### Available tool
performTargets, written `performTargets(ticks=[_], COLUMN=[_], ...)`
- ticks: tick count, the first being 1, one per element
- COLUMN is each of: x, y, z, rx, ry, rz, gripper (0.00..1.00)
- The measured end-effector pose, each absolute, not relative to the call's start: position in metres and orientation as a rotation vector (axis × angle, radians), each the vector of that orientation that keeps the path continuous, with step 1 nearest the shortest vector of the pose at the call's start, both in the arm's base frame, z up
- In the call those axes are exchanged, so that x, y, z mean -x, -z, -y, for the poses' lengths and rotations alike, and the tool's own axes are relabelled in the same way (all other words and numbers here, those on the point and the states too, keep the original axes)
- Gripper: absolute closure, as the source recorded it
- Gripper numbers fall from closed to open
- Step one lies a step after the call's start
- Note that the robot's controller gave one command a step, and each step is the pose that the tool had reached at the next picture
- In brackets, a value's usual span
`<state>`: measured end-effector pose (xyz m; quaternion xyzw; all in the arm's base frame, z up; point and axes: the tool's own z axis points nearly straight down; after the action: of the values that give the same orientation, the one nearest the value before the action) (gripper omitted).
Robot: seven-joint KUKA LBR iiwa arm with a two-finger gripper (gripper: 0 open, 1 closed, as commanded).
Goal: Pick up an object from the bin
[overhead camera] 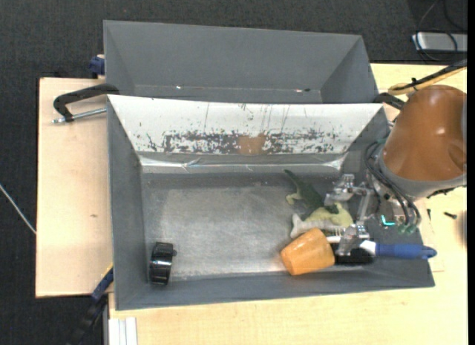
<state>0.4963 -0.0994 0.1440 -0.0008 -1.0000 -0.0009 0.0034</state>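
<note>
Bin point(223, 225): grey metal, its floor mostly bare, with a small heap at about 4 o'clock.
Arm point(427, 139): comes in from 3 o'clock, its brown-orange cover above the bin's right wall.
Gripper point(349, 214): low over the heap at 4 o'clock; how wide it stands cannot be made out, and nothing can be seen held in it.
Pale toy point(320, 221): whitish-yellow, directly under the gripper and nearest to it.
Green toy point(303, 194): a dark green animal figure at 11 o'clock from the gripper, touching the pale toy.
Orange cup point(306, 253): lying on its side at 7 o'clock from the gripper, against the front wall.
Blue-handled brush point(397, 251): lying flat at 5 o'clock from the gripper, its black end just beside the cup.
Black cap point(161, 260): alone in the bin's 8 o'clock corner, well apart from the heap.
</note>
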Motion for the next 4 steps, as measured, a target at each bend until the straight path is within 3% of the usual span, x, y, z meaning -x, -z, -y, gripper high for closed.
performTargets(ticks=[1, 2, 3, 4], x=[-0.5, -0.5, -0.502, -0.502], y=[-0.085, -0.073, -0.074, -0.073], z=[0.101, 0.092, 0.091, 0.063], rx=[0.286, 0.709, 0.707, 0.931], ry=[0.001, 0.003, 0.001, 0.001], rz=[3.139, 3.068, 3.067, 3.009], gripper=[0.0, 0.0, 0.0, 0.0])
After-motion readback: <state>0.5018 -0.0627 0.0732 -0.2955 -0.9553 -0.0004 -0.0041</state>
